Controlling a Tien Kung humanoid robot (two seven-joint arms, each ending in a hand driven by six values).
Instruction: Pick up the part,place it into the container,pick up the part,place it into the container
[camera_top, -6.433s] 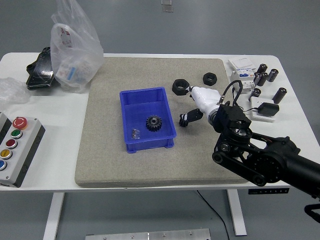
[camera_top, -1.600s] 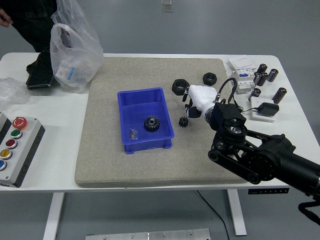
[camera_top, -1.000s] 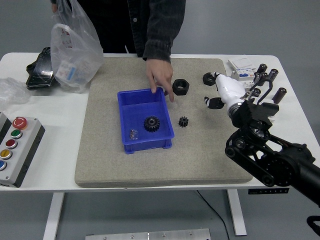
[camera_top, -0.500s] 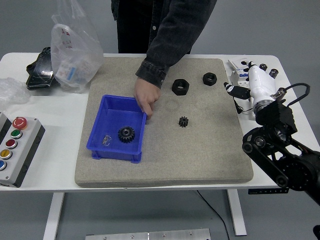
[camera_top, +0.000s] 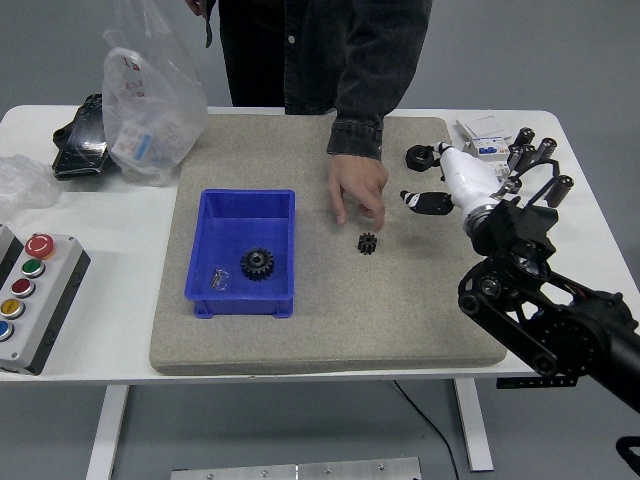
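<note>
Grey mat (camera_top: 420, 300) — small gear (camera_top: 367, 243) flat, axis up, beside person's hand (camera_top: 357, 187).

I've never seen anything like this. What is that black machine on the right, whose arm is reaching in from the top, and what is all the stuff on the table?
The picture comes from a camera on the robot's head, looking down over a white table. The black jointed arm ends in the robot's right hand, white with dark fingers, open and holding nothing. The sleeved arm from the top belongs to a person whose hand hovers over the grey felt mat. On the mat sit a blue plastic bin holding a large black gear, and a small black gear lying loose near the person's fingers. A box of coloured buttons sits at the left.
</note>
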